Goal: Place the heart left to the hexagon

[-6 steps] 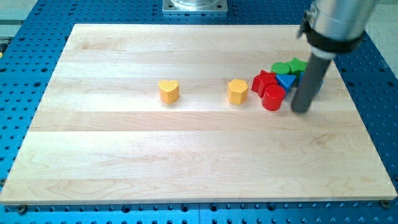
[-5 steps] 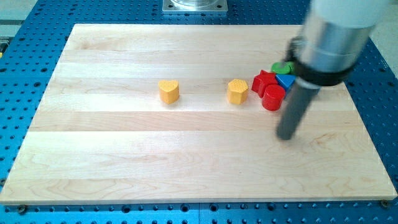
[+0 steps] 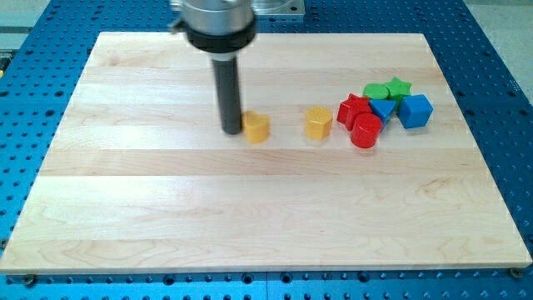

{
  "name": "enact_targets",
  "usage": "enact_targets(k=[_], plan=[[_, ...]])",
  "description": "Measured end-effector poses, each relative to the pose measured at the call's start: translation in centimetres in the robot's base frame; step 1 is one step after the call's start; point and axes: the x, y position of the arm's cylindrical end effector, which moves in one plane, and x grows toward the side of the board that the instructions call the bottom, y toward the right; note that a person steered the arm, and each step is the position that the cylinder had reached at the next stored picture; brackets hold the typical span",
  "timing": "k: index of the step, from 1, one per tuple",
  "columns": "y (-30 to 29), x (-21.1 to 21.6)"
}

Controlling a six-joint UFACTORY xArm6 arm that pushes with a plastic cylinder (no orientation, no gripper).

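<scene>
Because my tip [image 3: 232,131] touches the yellow heart [image 3: 256,127] on its left, it can push it toward the yellow hexagon [image 3: 317,122]; no jaws.

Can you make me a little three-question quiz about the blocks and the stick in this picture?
1. True or false: my tip is on the view's left side of the yellow heart, right up against it.
2. Which block sits between the yellow heart and the red blocks? A) green star B) yellow hexagon C) blue cube
3. Fill in: the block farthest to the view's right is the ____ cube.

Key:
1. True.
2. B, the yellow hexagon lies between the heart and the red star with the red cylinder.
3. Blue; the blue cube is past the green star.
</scene>
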Motion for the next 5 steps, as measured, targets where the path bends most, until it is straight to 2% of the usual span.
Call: enact_targets(k=[2, 5], plan=[[4.2, -2.6], [11.6, -0.8]])
